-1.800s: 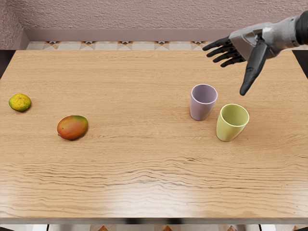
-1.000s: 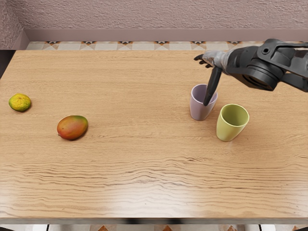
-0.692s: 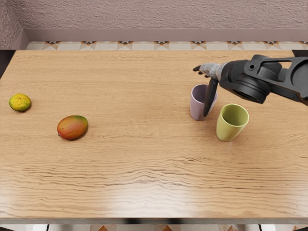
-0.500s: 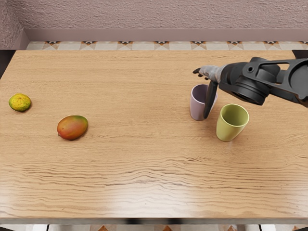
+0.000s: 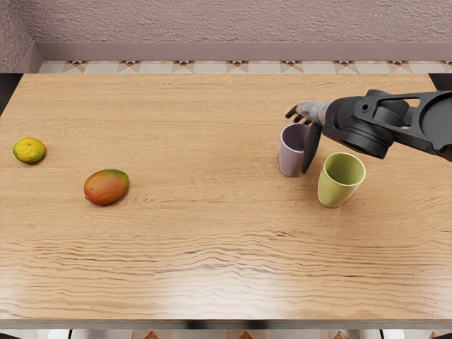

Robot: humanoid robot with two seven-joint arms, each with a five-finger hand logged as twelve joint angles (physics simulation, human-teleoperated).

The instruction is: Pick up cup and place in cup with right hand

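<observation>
The lime-green cup [image 5: 337, 191] stands upright just to the near right of the right hand [image 5: 309, 114], below its forearm. Well to the hand's left lie a red-orange mango [image 5: 106, 188] and, farther out, a yellow-green citrus fruit [image 5: 29, 150]. The lilac cup [image 5: 290, 159], slightly tapered, stands upright under the hand, whose thumb and fingers are apart, thumb covering its right side; contact is unclear. Beneath is a grained wooden table [image 5: 212, 275]; beyond the hand, patterned floor tiles [image 5: 183, 68] and a rough pinkish wall [image 5: 233, 21].
</observation>
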